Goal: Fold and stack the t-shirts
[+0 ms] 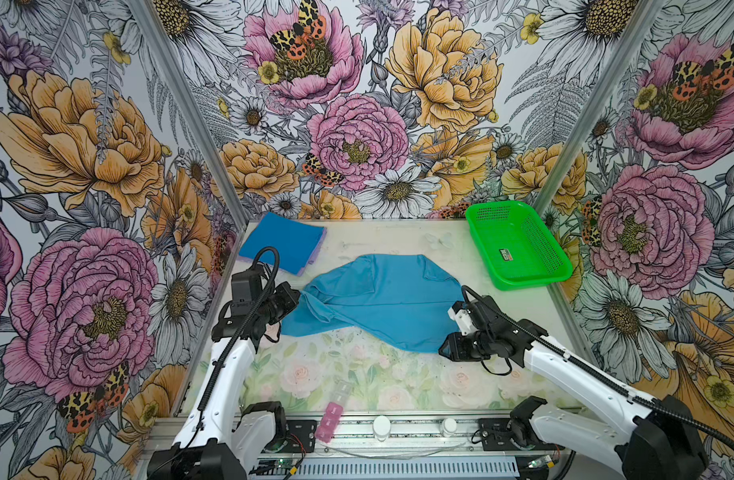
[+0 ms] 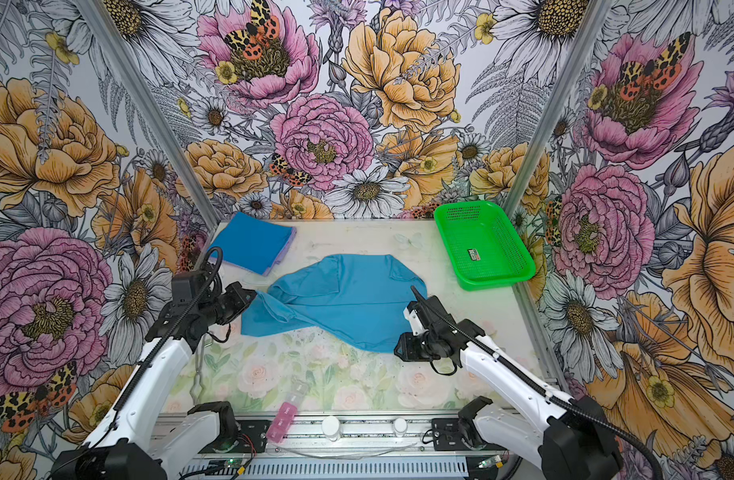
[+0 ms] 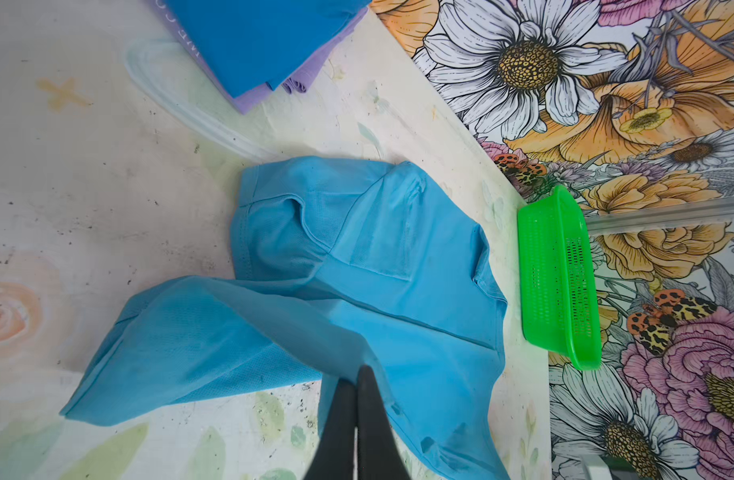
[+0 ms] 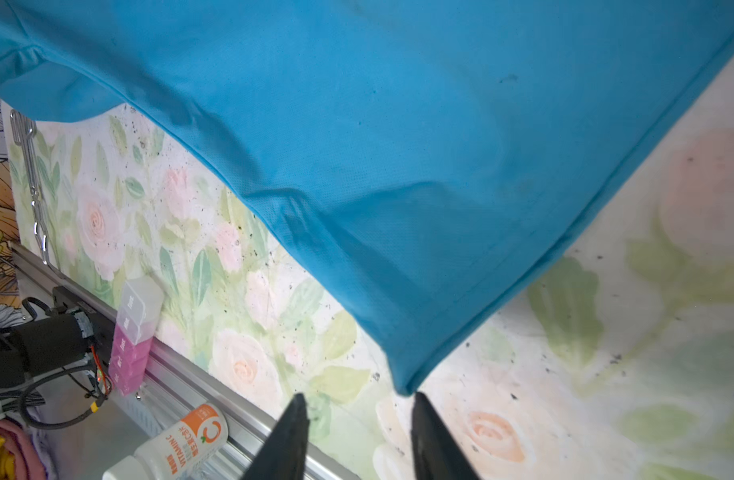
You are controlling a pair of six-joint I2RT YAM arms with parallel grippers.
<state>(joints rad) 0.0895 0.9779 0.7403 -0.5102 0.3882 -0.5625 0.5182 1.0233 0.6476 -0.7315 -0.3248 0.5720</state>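
A teal-blue t-shirt [image 1: 382, 299] [image 2: 340, 299] lies spread and creased in the middle of the table. My left gripper [image 1: 297, 297] [image 3: 357, 374] is shut on its left edge, and the cloth rises in a fold toward the pinched fingers. My right gripper [image 1: 442, 351] [image 4: 357, 397] stands open at the shirt's near right corner [image 4: 407, 386]. That corner lies just ahead of the fingertips, with nothing between them. At the back left sits a stack of folded t-shirts [image 1: 282, 243] [image 2: 253, 245], a deeper blue one [image 3: 265, 37] on a lavender one [image 3: 270, 89].
A green mesh basket [image 1: 519, 282] [image 2: 490, 284] [image 3: 556, 270] stands at the back right, holding only a small label. A pink pill organiser [image 1: 330, 419] and white bottles [image 1: 381, 427] lie along the front rail. Floral walls close in the left, back and right sides.
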